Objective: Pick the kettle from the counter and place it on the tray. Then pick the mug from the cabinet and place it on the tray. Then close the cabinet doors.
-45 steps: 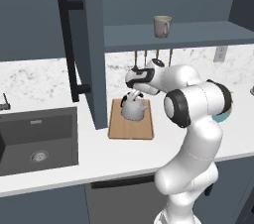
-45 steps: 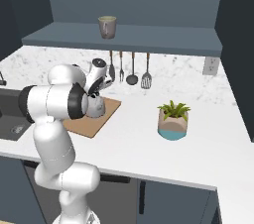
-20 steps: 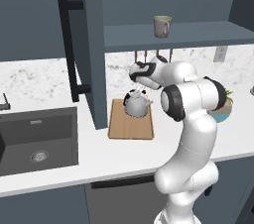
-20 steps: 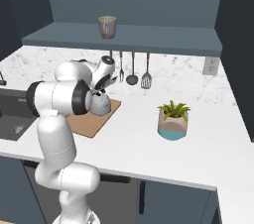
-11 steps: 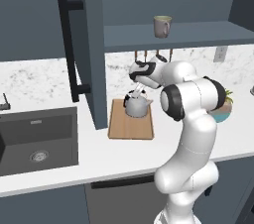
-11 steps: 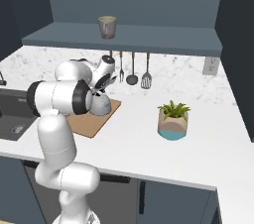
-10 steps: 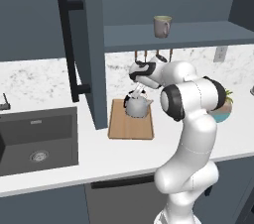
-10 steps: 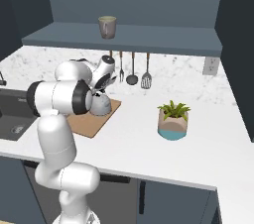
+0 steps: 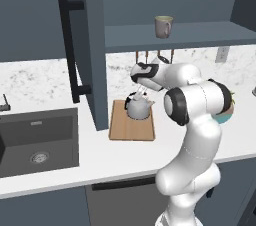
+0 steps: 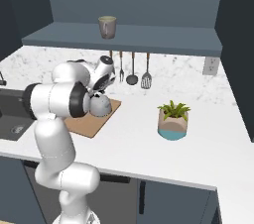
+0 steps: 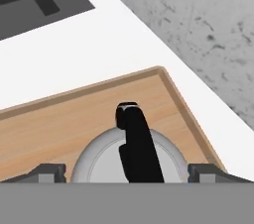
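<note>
sitting on tray (image 11: 64, 119), kettle (image 11: 130, 161) between open end effector (image 11: 126, 172) tips

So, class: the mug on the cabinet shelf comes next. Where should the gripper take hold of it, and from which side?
Grip the mug across its round body, coming in level from the open front of the cabinet. It stands upright near the shelf's front edge, and the space above it looks tight for a top-down reach.
</note>
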Available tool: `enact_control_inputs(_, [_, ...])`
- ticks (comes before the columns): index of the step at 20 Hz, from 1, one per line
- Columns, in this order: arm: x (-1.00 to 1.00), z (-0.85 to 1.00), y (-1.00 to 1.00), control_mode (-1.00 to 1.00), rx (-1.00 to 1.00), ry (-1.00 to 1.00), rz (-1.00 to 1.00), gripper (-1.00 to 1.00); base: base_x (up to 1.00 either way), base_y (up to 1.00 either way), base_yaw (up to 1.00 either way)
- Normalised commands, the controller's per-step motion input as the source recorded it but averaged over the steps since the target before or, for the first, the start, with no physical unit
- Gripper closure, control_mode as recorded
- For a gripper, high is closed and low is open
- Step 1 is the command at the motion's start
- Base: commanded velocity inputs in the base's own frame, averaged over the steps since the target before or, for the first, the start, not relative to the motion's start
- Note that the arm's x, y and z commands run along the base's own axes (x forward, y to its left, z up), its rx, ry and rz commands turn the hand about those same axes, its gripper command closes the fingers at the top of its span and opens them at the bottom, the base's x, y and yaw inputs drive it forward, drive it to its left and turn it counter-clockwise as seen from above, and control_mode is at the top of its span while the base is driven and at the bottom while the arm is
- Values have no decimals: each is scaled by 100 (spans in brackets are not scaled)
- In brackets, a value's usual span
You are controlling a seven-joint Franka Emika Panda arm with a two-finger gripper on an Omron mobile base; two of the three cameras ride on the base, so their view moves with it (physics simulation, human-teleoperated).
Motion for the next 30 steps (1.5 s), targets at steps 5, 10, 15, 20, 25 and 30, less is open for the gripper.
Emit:
enact_control_inputs(5, [-34, 33, 0, -100, -1, -14, 0, -100, 0, 0, 0])
enact_control_inputs(10, [-50, 38, 0, -100, -4, -26, -2, -100, 0, 0, 0])
enact_control_inputs(15, [-73, 24, 0, -100, 0, -23, -7, -100, 0, 0, 0])
enact_control_inputs(20, [-86, 31, 0, -100, 0, -23, -17, -100, 0, 0, 0])
enact_control_inputs(25, [-71, 61, -2, -100, 0, -19, -27, -100, 0, 0, 0])
enact_control_inputs(30, [-47, 79, 0, -100, 4, -10, -37, -100, 0, 0, 0])
